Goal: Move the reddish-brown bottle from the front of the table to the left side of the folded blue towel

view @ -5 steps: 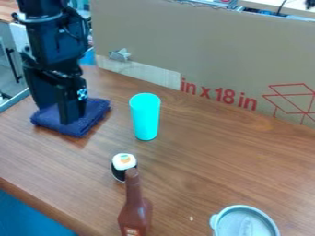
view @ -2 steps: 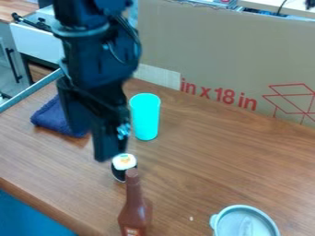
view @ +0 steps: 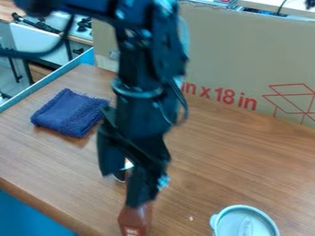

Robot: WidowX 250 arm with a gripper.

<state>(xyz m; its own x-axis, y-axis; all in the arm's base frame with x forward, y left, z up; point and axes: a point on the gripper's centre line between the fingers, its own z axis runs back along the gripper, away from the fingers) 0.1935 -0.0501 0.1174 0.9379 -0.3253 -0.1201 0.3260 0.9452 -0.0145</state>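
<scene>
While the brown, narrow-necked bottle [view: 133, 220] stands on the wooden surface [view: 227, 161] at the bottom of the view, the black pincer [view: 123, 190] looms over it, fingers apart, no grip visible. Peeking between them, the white-topped, dark-sided roll [view: 128, 164] sits just behind! Danger here: one fingertip overlaps the bottle's neck, so a low sideways swing could topple it, while closing off-centre might skid the roll away.

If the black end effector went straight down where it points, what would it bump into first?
Probably the brown bottle, seen just below one fingertip of the end effector, though depth is unclear and it might pass beside it.
</scene>
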